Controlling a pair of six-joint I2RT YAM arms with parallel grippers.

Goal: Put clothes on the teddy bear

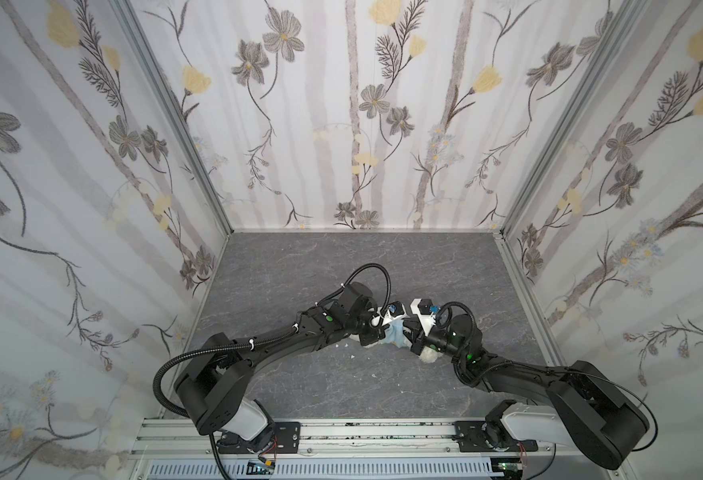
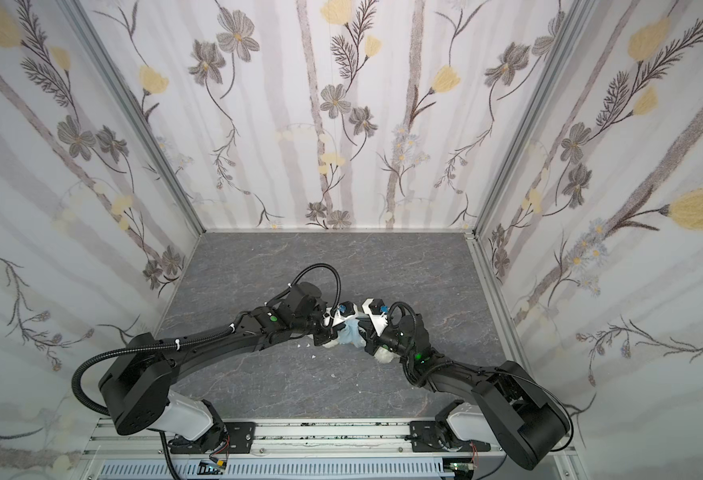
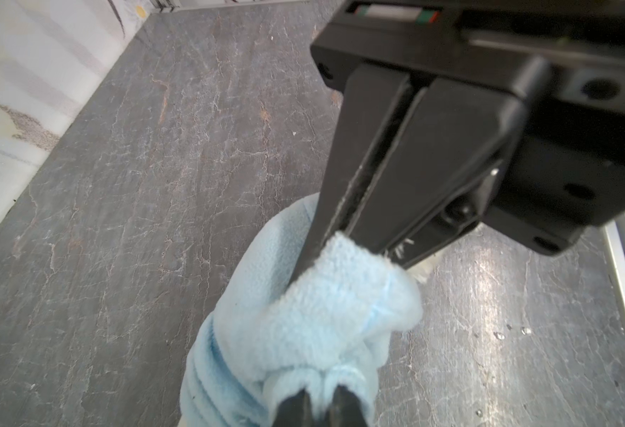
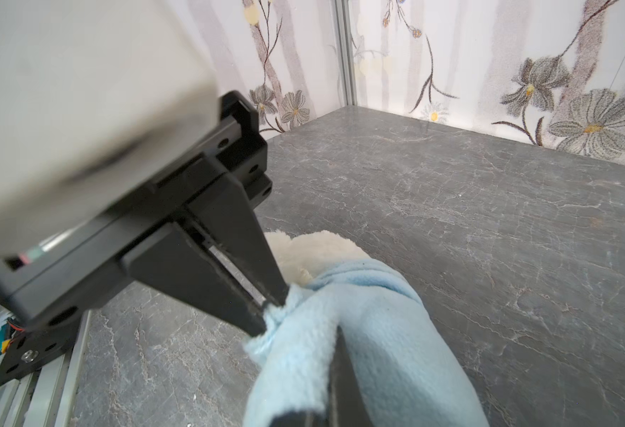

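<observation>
left gripper (image 4: 272,314) and right gripper (image 3: 320,255) pinch the blue hoodie (image 3: 285,332) — teddy bear (image 4: 314,247) inside.

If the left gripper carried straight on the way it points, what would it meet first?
The left gripper pinches the light-blue fleece garment, so more fleece first; beyond it, probably the right gripper, though depth is unclear.

The hoodie (image 3: 303,325) is soft, nappy light-blue fleece, and the teddy bear (image 4: 314,247) is fluffy cream-white plush. The worktop (image 3: 155,185) looks like grey veined stone (faintly glossy where light strikes). The left hand (image 4: 272,314) and right hand (image 3: 323,255) are matt black plastic.
</observation>
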